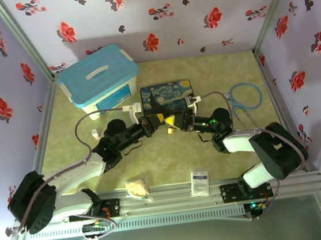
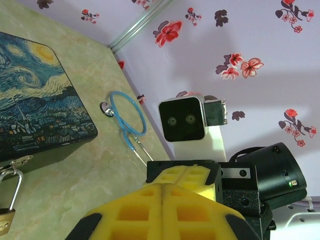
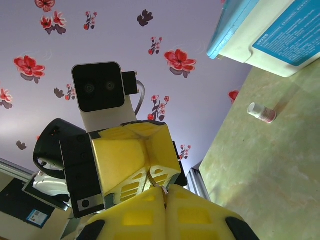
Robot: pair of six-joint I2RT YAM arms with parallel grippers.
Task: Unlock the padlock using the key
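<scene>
My left pincer [image 2: 162, 192] and right pincer [image 3: 165, 197], both pressed together, meet tip to tip. The padlock [image 2: 5, 220] sits just beside the starry tin [image 2: 35, 100], stethoscope [image 2: 128, 137] beyond.

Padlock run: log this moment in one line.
left pincer shut | right pincer shut | tip to tip | padlock hanging from tin hasp

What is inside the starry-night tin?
The starry-night tin is closed, so its contents cannot be seen. A small brass padlock hangs from the latch on its side wall.
</scene>
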